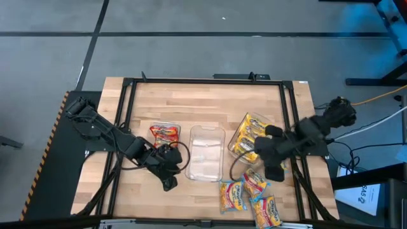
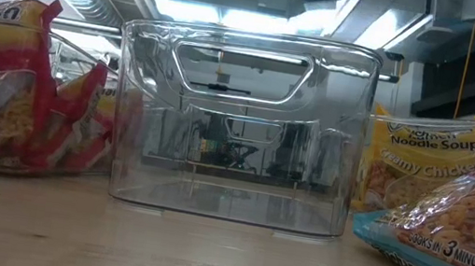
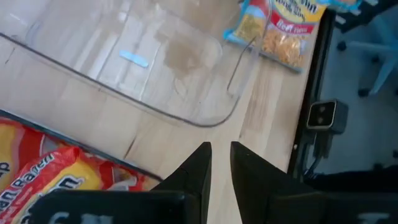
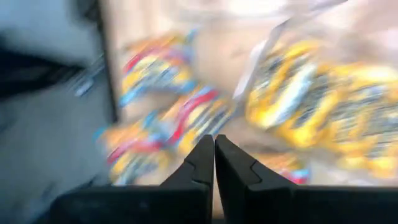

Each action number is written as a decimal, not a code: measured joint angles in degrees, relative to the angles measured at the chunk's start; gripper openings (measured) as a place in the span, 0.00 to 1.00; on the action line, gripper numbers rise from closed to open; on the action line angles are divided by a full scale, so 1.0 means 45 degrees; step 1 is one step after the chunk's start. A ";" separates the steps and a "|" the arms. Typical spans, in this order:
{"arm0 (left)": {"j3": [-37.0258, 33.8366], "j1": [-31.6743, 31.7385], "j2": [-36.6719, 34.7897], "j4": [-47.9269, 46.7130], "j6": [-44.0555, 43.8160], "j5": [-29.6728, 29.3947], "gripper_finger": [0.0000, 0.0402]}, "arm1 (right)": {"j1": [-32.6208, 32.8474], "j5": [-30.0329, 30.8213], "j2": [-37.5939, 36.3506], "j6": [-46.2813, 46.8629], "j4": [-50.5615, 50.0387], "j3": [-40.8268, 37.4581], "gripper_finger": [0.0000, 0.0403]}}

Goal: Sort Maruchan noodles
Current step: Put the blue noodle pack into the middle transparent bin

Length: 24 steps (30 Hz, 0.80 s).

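The right gripper [image 4: 214, 152] is clenched on nothing (above loose Maruchan noodles [image 4: 161, 118]); the left gripper [image 3: 221, 158] is held slightly parted, empty.

The red packets [image 1: 164, 133] carry yellow print, and the yellow-orange packets [image 1: 247, 137] sit in a clear tray [image 1: 261, 119]. The loose packets [image 1: 249, 197] mix blue, red and yellow on the pale striped wood surface [image 1: 203, 102]. The middle tray [image 1: 206, 152] is colourless.

Yellow packet [image 2: 430, 171]: "Noodle Soup", "Creamy Chicken". Blue-edged packet [image 2: 458, 232]: "3 MINUTES".
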 joint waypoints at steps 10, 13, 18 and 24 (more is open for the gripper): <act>0.0000 0.0051 0.0000 0.1094 0.0042 -0.0010 0.13 | 0.1740 0.4826 -0.0016 0.4773 0.2260 -0.3040 0.04; 0.0000 0.0049 0.0000 0.1164 -0.0002 -0.0016 0.13 | 0.1692 0.4994 -0.0006 0.5316 0.4364 -0.4813 0.04; 0.0000 0.0051 0.0000 0.1369 0.0003 -0.0019 0.13 | 0.1426 0.4327 -0.0006 0.6110 0.7181 -0.7247 0.04; -0.0002 0.0047 0.0000 0.1504 0.0003 -0.0024 0.13 | 0.1360 0.3562 -0.0006 0.6860 0.7840 -0.8815 0.04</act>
